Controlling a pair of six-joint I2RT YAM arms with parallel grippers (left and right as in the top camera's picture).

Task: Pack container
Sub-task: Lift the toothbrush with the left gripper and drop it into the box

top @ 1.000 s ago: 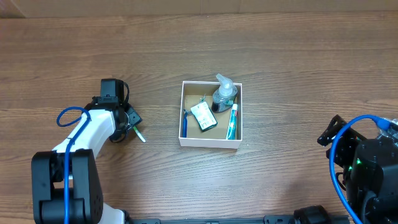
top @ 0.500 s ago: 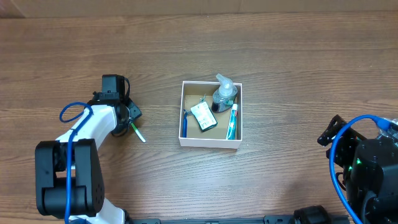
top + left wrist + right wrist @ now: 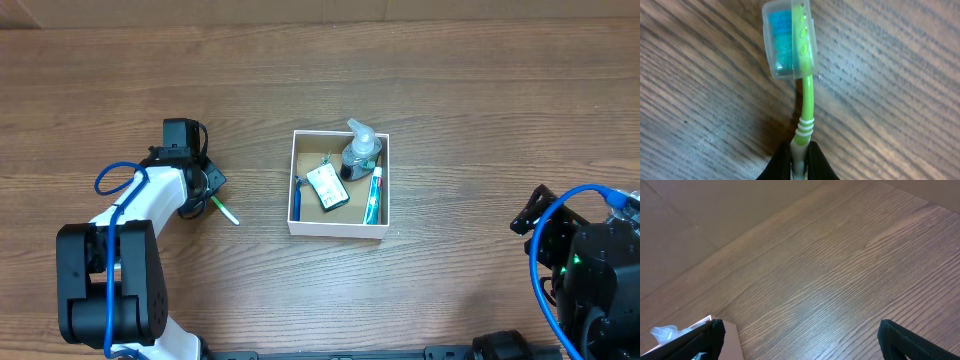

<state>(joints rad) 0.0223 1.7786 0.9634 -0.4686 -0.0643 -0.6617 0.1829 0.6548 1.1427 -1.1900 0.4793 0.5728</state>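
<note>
Green toothbrush (image 3: 806,100) in clenched left gripper (image 3: 799,151), pinched on thin handle; could swivel or slip mid-carry and snag wall of crowded container (image 3: 338,229). Right gripper (image 3: 800,330) parked, splayed open.

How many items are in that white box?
4 in the box: clear pump bottle, far right corner; tube along the right wall; flat packet in the middle; blue stick by the left wall. Others may hide beneath.
</note>
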